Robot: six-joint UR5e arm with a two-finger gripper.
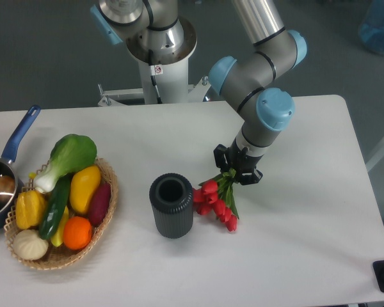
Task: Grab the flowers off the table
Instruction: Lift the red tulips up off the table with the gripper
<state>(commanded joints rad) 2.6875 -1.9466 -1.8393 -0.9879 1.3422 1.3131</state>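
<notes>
Gripping looks begun: our gripper (238,171) sits over the flowers' (216,199) stems beside the vase (171,205), jaw closure unclear, lift next.

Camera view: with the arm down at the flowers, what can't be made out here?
- End effector: fingers hidden by its own body; grip unclear.
- Flowers: stem ends hidden beneath it; lifted or lying, unclear.
- Saucepan: cut by the left edge.
</notes>
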